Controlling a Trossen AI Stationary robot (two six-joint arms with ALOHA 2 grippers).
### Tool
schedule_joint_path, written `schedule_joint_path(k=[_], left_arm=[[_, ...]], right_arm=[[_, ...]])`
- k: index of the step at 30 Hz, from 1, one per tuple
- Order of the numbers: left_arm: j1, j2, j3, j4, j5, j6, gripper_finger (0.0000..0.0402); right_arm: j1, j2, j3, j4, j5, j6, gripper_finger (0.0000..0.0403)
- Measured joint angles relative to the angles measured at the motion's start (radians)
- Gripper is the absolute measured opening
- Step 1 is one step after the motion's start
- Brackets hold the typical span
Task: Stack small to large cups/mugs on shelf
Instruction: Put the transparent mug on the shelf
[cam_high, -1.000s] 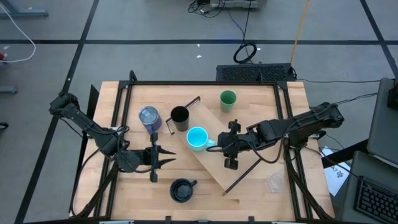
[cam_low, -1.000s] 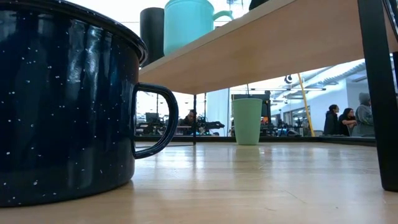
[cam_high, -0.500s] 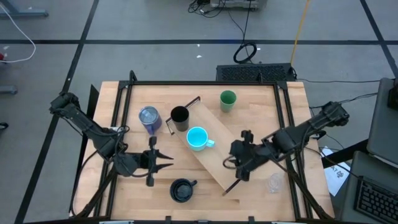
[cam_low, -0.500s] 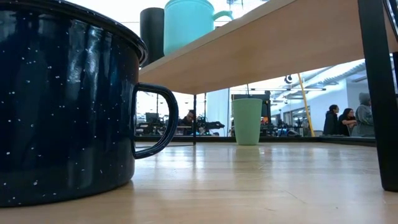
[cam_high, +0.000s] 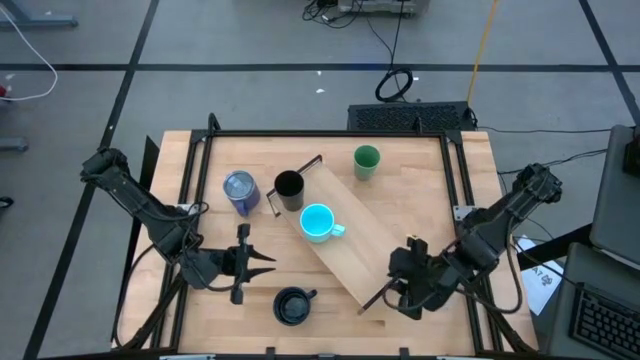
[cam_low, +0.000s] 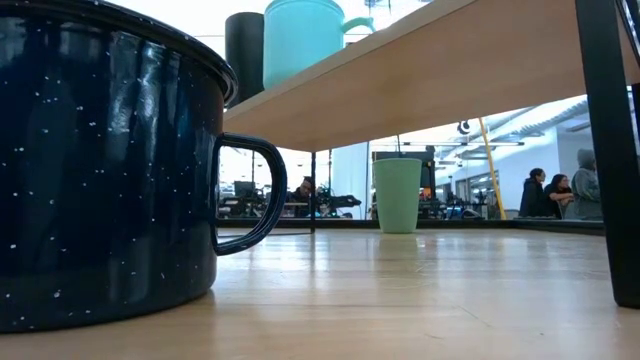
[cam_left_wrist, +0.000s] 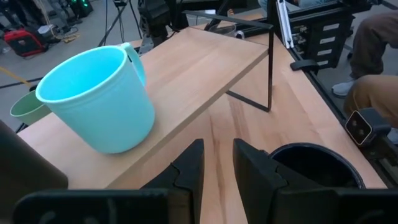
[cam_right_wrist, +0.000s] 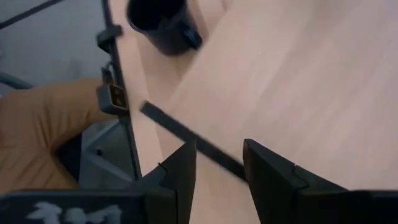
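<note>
High view: black cup (cam_high: 288, 185) and cyan mug (cam_high: 317, 222) found on shelf (cam_high: 362, 262). Right pincer (cam_high: 404, 297) noted parted, empty, near clear glass cup (cam_high: 441, 293). Recommended: centring over glass before closing.

Left pincer (cam_high: 262, 263) noted parted, empty, beside navy mug (cam_high: 291, 306) on surface (cam_high: 420, 165).

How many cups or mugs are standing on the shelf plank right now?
2: the black cup at the shelf's far end and the cyan mug beside it. The tumbler, green cup and navy mug stand on the table.
</note>
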Motion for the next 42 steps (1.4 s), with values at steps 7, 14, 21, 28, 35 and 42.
schedule_joint_path(k=[7,14,21,28,35,42], left_arm=[[0.000,0.000,0.000,-0.029,0.000,0.001,0.0088],[0.000,0.000,0.000,-0.031,0.000,0.025,0.0088],[0.000,0.001,0.000,-0.032,0.000,0.034,0.0088],[0.000,0.001,0.000,-0.032,-0.001,0.047,0.0088],[0.010,0.001,0.000,-0.032,-0.001,0.054,0.0088],[0.012,0.001,0.000,-0.032,-0.001,0.061,0.0088]], right_arm=[[0.042,0.000,0.000,-0.132,-0.097,0.229,0.0125],[0.068,-0.027,0.000,-0.165,-0.175,0.339,0.0125],[0.122,-0.040,0.001,-0.284,-0.205,0.453,0.0125],[0.197,-0.015,0.000,-0.336,-0.231,0.590,0.0125],[0.238,0.036,0.000,-0.344,-0.256,0.751,0.0125],[0.252,0.098,-0.001,-0.350,-0.328,0.649,0.0125]])
